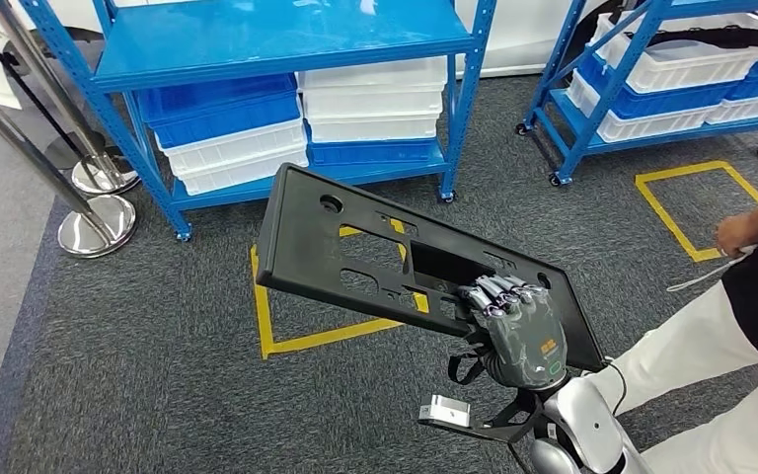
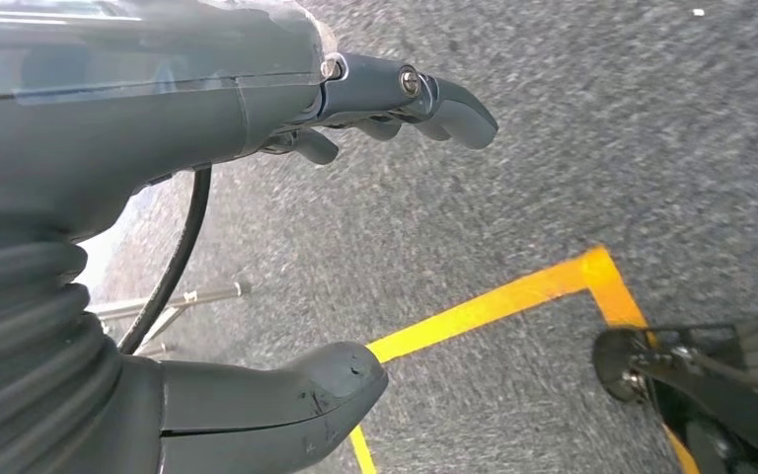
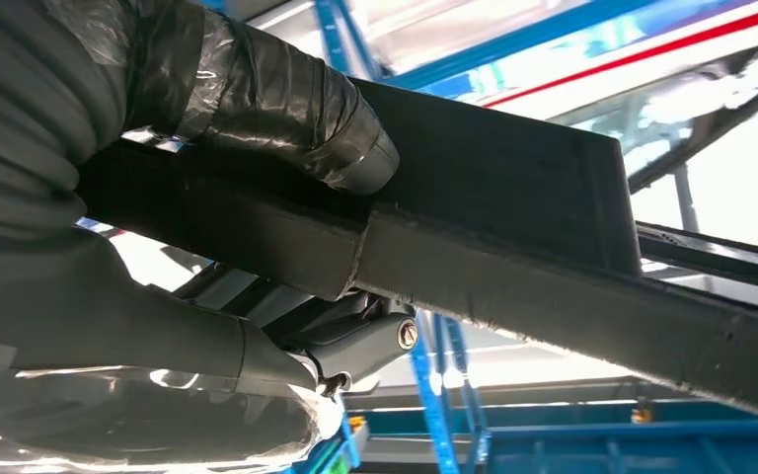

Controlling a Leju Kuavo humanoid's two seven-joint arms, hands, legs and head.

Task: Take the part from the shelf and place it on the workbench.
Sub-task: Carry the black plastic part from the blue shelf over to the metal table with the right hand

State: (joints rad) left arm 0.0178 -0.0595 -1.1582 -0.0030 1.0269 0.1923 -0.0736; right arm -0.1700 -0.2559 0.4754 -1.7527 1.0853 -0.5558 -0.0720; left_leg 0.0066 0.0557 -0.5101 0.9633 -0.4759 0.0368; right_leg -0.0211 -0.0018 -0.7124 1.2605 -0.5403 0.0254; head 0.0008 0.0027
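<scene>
Right robot hand (image 1: pixel 515 326) gripping black part (image 1: pixel 355 247) at its near edge, left robot hand (image 2: pixel 257 197) open, holding nothing, blue shelf (image 1: pixel 286 39) beyond

Black flat part (image 1: pixel 355 242) in the right hand (image 1: pixel 518 331), tilted above grey carpet (image 1: pixel 158 375) before blue shelf (image 1: pixel 286 39).

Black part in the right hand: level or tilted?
Tilted. In the head view the black part slopes, far end raised toward the blue shelf, near end lower where the right hand grips it.

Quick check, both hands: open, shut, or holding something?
Left hand: open, holding nothing, over the carpet.
Right hand: gripping the black part at its lower edge.
</scene>
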